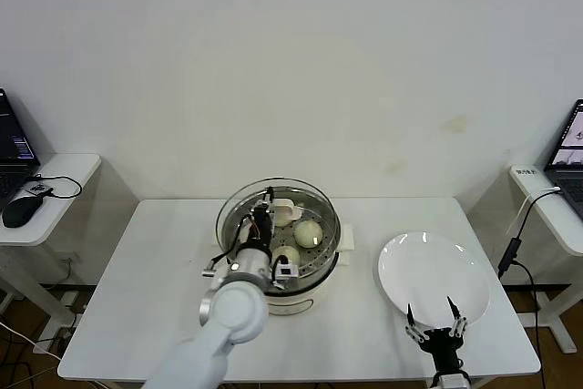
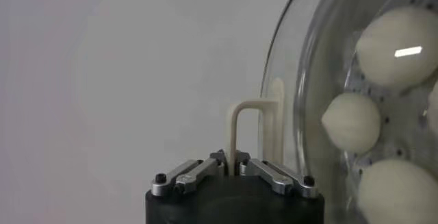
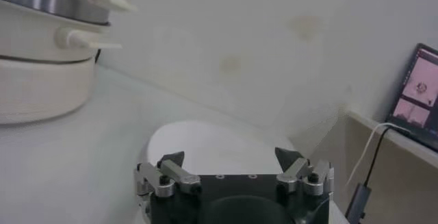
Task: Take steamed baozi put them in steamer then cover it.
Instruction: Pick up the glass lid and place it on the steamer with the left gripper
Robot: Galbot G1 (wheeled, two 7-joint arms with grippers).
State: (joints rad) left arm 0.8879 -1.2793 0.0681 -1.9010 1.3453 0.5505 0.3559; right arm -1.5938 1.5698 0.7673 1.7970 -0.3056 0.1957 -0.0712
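At far left, on a side desk [image 1: 55, 193]: dark mouse [image 1: 20, 211], laptop [image 1: 14, 148] cut off by the edge.

On the white table [image 1: 137, 289], mid-left: left gripper [image 1: 264, 211] over the steamer [image 1: 314, 275], jaws together, clamped on the cover's cream bar handle [image 2: 250, 133]. Fingertips hidden behind the handle in the left wrist view; only the metal knuckles show. Cover [image 1: 239, 202]: round clear glass with a thin metal rim, held above the basket, about as wide as it; whether seated on the rim or just lifted, impossible to tell.

Under the glass: baozi [image 1: 308, 232], small, round, smooth, cream-white, lying on the perforated steel bottom. Two plain in the head view, three in the left wrist view; any fourth hidden by arm and handle. Steamer base cream-white, smooth, with stubby side handles.

Right of the steamer, apart from it: plate [image 1: 428, 266], flat, round, glossy white.

Near the table's front edge, at the plate's near rim: right gripper [image 1: 435, 319], parked, dark pointed fingers spread wide apart, holding nothing.

At far right: second laptop [image 1: 572, 148], cut off, white cable [image 1: 528, 207] trailing down.
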